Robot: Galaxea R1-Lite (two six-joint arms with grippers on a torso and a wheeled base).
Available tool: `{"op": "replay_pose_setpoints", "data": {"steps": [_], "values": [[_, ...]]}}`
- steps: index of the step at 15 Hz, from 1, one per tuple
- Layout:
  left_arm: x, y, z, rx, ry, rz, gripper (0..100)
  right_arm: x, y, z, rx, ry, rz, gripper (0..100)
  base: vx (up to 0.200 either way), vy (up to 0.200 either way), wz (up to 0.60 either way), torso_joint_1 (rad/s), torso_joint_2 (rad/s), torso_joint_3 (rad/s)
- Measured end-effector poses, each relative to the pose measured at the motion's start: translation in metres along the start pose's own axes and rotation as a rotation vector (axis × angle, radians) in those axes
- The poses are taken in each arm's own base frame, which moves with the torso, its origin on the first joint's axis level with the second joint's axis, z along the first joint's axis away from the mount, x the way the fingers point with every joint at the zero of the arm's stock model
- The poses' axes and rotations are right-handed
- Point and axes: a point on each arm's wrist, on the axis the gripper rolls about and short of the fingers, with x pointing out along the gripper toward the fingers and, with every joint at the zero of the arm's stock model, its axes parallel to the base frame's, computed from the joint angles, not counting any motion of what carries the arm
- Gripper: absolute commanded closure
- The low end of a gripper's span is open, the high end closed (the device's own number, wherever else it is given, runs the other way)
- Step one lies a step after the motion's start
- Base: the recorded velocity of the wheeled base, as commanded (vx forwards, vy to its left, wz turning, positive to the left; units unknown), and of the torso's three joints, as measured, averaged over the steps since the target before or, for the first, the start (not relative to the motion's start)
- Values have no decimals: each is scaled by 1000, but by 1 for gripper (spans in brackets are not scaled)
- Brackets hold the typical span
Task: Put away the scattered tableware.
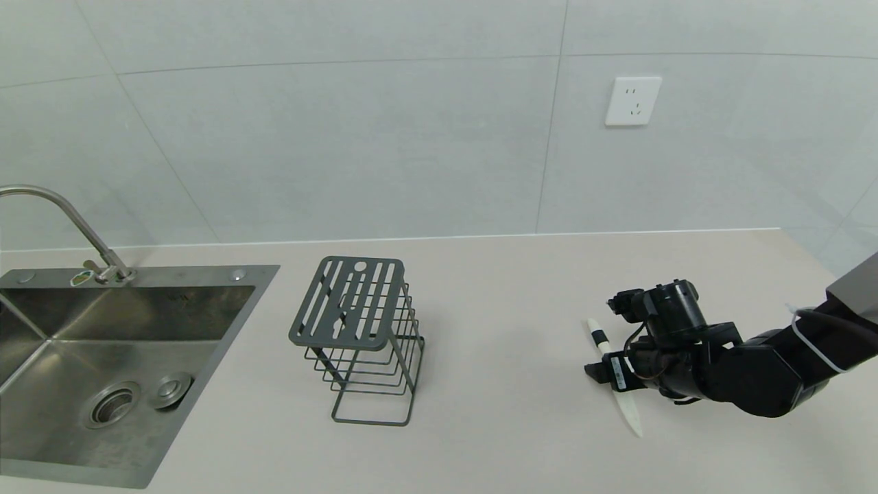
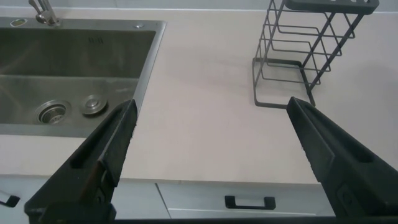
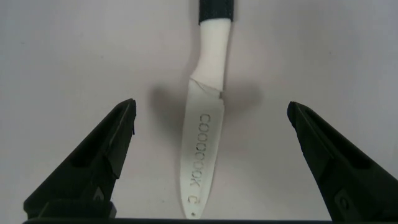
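"Beige countertop (image 1: 521,288) first. What is set in it?" asks the inspector.

"A steel sink (image 1: 41,412), to the left of the dark wire rack (image 1: 357,343) and near it. The rack stands upright, slotted plate on top."

"The arms?"

"Right gripper (image 3: 210,107) is to the right of the rack, well apart from it and low over the counter. Its fingers are spread wide, one on either side of the blade, touching nothing. Left gripper (image 2: 211,104) hangs on the near side of the rack, short of the counter's front edge. Its fingers are likewise spread, with nothing between them."

"And the tableware?"

"One white knife (image 1: 612,374) with a black band on its handle. It lies flat on the counter to the right of the rack, directly under the right gripper."
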Motion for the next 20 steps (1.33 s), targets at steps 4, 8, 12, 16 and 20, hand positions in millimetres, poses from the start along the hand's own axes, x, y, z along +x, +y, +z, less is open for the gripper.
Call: {"op": "replay_pose_setpoints", "data": {"steps": [4,8,12,16,20], "values": [[0,0,0,0,0,0,0,8,1,-3,-2,-2,22,0,0,0,0,0,0,0],[0,0,0,0,0,0,0,10,3,-4,-2,1,42,0,0,0,0,0,0,0],[0,0,0,0,0,0,0,13,2,-5,-19,4,30,0,0,0,0,0,0,0],[0,0,0,0,0,0,0,15,2,-7,-26,13,25,0,0,0,0,0,0,0],[0,0,0,0,0,0,0,18,1,-9,-24,21,18,100,0,0,0,0,0,0]]}}
